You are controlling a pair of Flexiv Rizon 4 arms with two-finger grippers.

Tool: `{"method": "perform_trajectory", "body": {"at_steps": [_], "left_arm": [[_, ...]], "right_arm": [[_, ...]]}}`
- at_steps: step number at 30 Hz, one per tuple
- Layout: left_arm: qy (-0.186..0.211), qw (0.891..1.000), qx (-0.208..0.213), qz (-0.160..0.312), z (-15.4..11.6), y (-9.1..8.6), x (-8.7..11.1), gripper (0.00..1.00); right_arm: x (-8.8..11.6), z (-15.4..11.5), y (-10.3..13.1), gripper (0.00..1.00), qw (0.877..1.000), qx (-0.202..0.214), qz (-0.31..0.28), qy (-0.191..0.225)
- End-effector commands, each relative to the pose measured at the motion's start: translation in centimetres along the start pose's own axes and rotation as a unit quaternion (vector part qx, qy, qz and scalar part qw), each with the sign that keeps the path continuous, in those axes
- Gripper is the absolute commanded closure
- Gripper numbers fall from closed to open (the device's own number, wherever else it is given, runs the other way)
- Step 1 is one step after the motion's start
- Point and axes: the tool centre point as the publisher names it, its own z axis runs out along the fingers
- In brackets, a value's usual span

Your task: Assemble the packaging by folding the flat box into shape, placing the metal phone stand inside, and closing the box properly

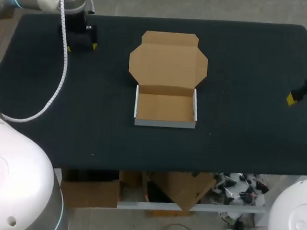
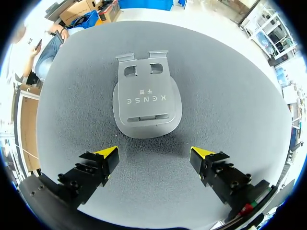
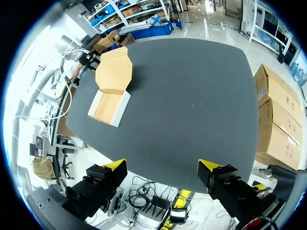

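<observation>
The brown cardboard box (image 1: 166,92) lies mid-table, its white-walled tray (image 1: 166,110) folded up and its lid (image 1: 168,59) spread flat behind. The tray looks empty. In the left wrist view a grey metal phone stand (image 2: 146,100) lies flat on the mat just ahead of my open left gripper (image 2: 154,160), untouched. That gripper (image 1: 82,46) sits at the far left of the table and hides the stand in the head view. My right gripper (image 1: 305,98) hangs open at the table's right edge, far from the box (image 3: 111,88), with nothing between its fingers (image 3: 209,167).
The dark table mat (image 1: 237,126) is bare around the box. A white spiral cable (image 1: 60,82) hangs from my left arm over the table's left part. The right table edge (image 3: 158,179) lies under my right gripper.
</observation>
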Motion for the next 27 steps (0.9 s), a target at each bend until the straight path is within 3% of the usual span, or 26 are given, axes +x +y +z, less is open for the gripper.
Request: {"method": "perform_trajectory", "body": {"at_steps": [1,27], "left_arm": [[-0.003,1.000,-0.004,-0.001,0.1,-0.6,0.1,0.00],[-0.010,1.000,0.002,-0.006,0.3,-2.4,-0.1,0.00]], "right_arm": [[0.0,-0.1,0.0,0.00,1.000,0.001,0.000,0.000],[0.0,-0.1,0.0,0.00,1.000,0.001,0.000,0.000]]}}
